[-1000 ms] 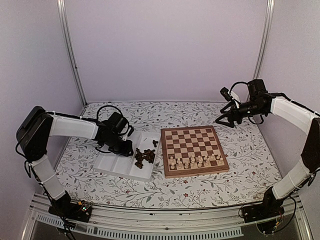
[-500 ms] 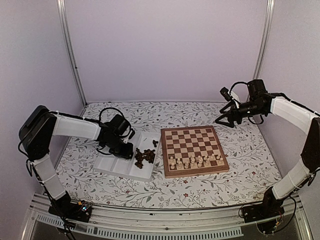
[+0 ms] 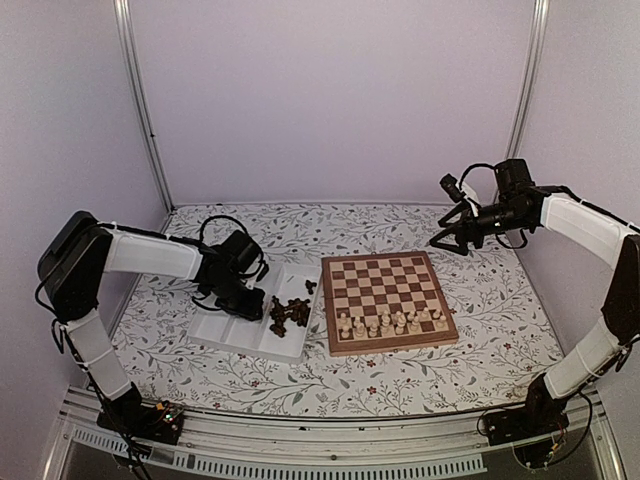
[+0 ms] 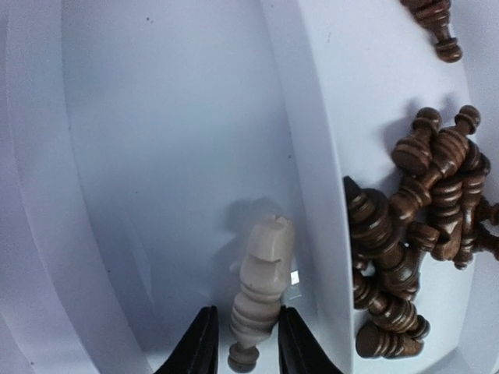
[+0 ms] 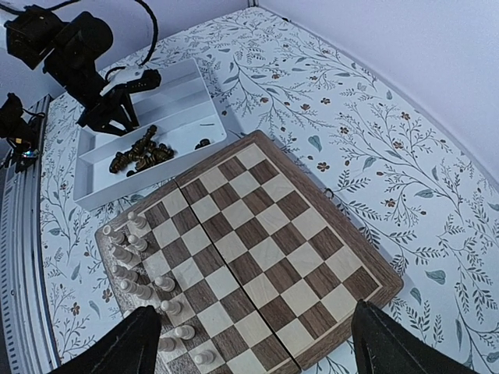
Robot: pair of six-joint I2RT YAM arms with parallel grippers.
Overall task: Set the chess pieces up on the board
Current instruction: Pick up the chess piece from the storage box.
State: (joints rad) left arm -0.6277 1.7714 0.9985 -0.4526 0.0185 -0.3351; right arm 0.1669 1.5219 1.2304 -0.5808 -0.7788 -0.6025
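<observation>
The board (image 3: 386, 276) lies right of centre, with cream chess pieces (image 3: 388, 322) standing in its two near rows. Dark chess pieces (image 3: 289, 314) lie heaped in the right compartment of the white tray (image 3: 222, 327). One cream piece (image 4: 261, 292) lies in the middle compartment by the divider. My left gripper (image 4: 243, 343) is down over it, narrowly open, one finger on each side. The right finger touches the piece and a small gap shows on the left. My right gripper (image 3: 445, 238) hangs wide open above the board's far right corner, holding nothing.
In the right wrist view the board (image 5: 265, 226) fills the middle, with the tray (image 5: 183, 93) and the left gripper (image 5: 117, 105) beyond it. The tray's raised divider (image 4: 312, 156) runs just right of the left fingers. Flowered cloth covers the table.
My left gripper has come down and a little to the right into the tray's middle compartment. The right arm has not moved.
</observation>
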